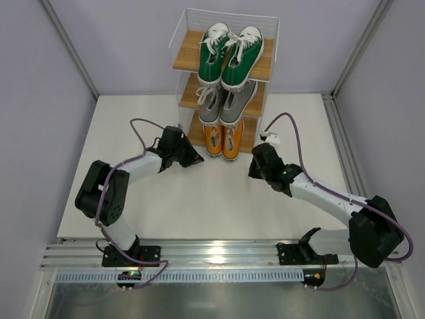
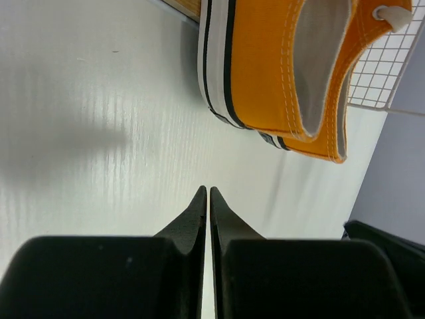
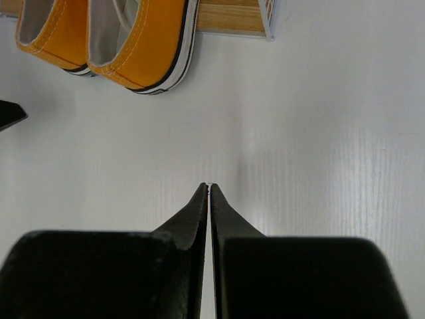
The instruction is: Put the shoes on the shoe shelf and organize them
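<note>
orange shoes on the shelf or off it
On: the orange shoes sit side by side on the shelf, bottom board, heels overhanging its front edge.

Seen from above, the far toes of the grey pair lie hidden under the green pair and the top board of the shoe shelf. The toes of the orange pair vanish under the middle board. In both wrist views the top edge cuts off the orange shoes, leaving only the near heels and part of the openings. The shelf there is only a strip of wood and part of a white wire mesh side. At the left edge of the right wrist view a black tip is cut off, too little to name.
</note>
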`<state>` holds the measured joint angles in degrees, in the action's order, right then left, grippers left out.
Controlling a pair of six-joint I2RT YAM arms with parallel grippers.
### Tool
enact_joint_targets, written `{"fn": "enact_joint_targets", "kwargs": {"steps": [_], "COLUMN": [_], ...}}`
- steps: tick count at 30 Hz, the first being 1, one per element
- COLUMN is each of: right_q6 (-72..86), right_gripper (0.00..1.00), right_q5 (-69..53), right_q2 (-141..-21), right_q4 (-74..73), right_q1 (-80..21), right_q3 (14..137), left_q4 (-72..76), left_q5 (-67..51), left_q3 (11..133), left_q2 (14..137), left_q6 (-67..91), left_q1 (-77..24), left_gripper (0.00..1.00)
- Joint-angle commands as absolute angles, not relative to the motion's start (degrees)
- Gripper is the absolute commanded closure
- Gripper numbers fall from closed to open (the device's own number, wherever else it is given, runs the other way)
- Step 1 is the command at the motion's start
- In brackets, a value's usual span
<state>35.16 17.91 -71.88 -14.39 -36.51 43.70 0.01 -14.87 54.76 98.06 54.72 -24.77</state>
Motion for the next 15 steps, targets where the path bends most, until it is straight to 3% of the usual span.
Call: {"fn": "enact_joint_targets", "kwargs": {"steps": [1, 15], "right_q6": [38.2, 38.2], "right_gripper": [0.96, 0.96], "right_q5": [18.4, 16.8], "right_q2": [-76.7, -96.7], "right_q4": [-7.0, 6.8], "right_q1": [-36.1, -36.2], "right_q3": [44.4, 53.2], "left_q4": [-3.9, -11.2], "left_q5": [-12.6, -10.0], "left_q3": [53.3, 47.5], "left_q2": [92.5, 77.4], "left_q6": [50.7, 47.6], "left_q1": [-24.3, -23.1], "left_gripper": [1.00, 1.00]}}
